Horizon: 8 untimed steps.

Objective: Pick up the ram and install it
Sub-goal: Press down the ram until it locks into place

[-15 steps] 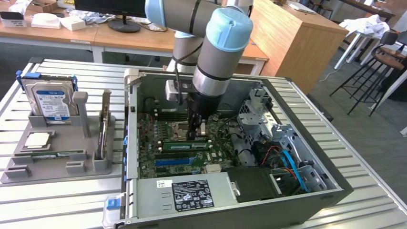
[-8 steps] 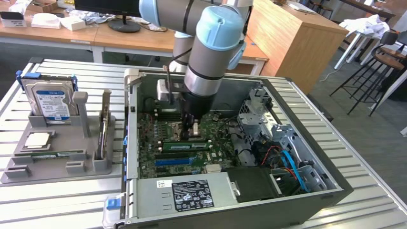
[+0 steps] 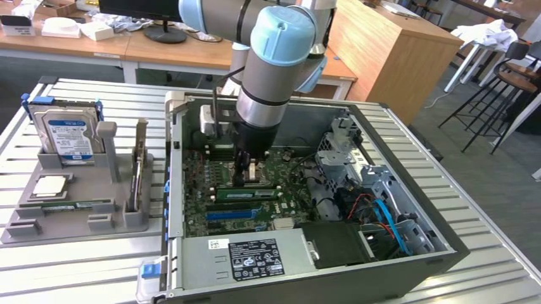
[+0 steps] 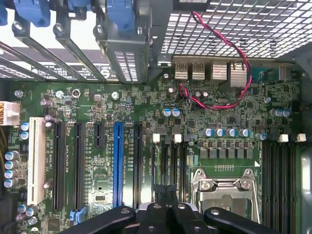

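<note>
The gripper (image 3: 246, 170) hangs inside the case (image 3: 439, 253), jaws together and holding nothing. A ram (image 3: 246, 192) sits seated in the motherboard (image 3: 283, 218) just below the jaws.

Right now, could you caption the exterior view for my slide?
Shut gripper lowered inside the open computer case, above the ram.

Bench (image 3: 507, 253): pale slatted metal top
Open computer case (image 3: 406, 253) stands directly on bench, around and beneath end effector (image 3: 245, 170)
Grey holder tray (image 3: 76, 218) lies on bench, well apart from end effector toward exterior view's left, just beside case
Hard drive (image 3: 68, 130) upright in tray's far end; green stick (image 3: 72, 206) flat in tray
</note>
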Tool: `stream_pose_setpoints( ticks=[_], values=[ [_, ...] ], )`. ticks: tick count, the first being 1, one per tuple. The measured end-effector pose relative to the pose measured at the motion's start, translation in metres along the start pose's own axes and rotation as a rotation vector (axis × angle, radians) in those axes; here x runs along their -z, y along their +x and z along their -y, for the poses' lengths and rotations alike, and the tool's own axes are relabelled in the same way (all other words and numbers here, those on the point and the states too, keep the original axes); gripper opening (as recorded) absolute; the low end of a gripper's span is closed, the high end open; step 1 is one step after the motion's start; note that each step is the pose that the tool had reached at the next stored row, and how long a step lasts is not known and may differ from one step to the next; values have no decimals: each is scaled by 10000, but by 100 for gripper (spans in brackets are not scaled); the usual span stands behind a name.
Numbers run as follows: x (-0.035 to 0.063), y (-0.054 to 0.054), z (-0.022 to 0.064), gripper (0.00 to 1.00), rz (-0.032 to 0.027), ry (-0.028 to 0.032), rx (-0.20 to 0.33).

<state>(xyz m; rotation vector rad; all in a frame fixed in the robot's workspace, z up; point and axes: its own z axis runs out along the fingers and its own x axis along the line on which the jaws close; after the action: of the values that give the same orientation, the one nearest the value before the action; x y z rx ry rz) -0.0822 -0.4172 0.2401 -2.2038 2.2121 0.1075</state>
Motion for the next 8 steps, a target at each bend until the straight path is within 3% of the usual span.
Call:
stream_pose_setpoints(
  ticks=[8],
  values=[
    [1, 21, -1, 10, 0, 0, -2]
  ],
)
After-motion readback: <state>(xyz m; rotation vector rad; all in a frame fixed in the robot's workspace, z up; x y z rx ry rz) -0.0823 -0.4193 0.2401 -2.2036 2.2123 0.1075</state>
